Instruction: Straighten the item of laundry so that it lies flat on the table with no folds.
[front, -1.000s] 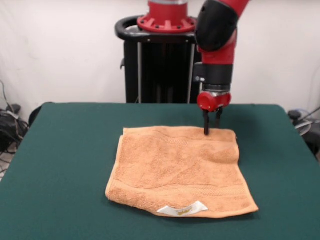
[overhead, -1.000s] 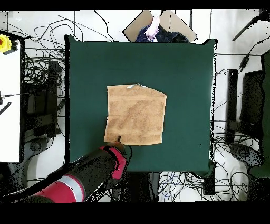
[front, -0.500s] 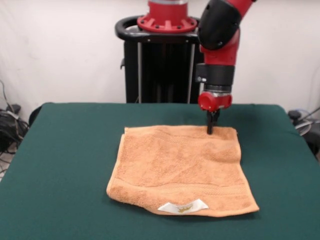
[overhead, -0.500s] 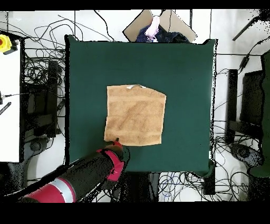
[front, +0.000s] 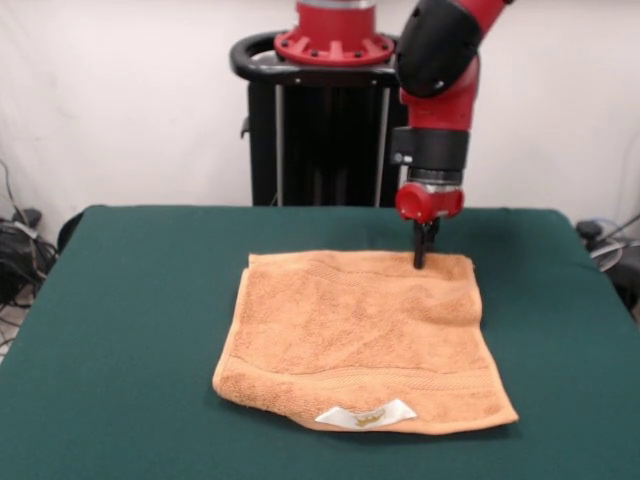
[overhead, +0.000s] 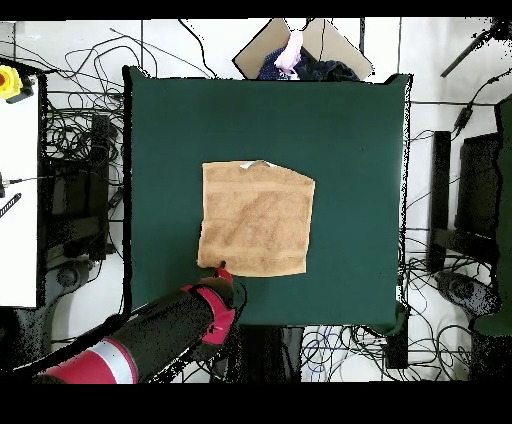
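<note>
From the front, the gripper (front: 422, 258) hangs straight down from the red arm (front: 436, 110) with its dark fingers drawn together into one narrow tip, pinched on the towel (front: 362, 340) at its far edge, close to the far right corner. The rest of the towel spreads away from the gripper toward the camera and to the left on the green table (front: 130, 330), nearly flat, with a soft ridge running across just below the tip, a thick rolled-looking hem at the near left, and a white label (front: 366, 416) on the near edge, well apart from the gripper. To do this step well, I judge the pinch should hold only the edge cloth, and any pull should run low and outward toward that corner so the ridge eases out without dragging the whole towel. From above, the gripper (overhead: 221, 268) meets the towel (overhead: 256, 219) at its corner nearest the robot's base, the arm (overhead: 160, 335) trailing off the table (overhead: 340, 130) edge behind it; the cloth reaches away from the gripper toward the table's middle, its sides a little skewed, with the edge farthest from the gripper slanting.
</note>
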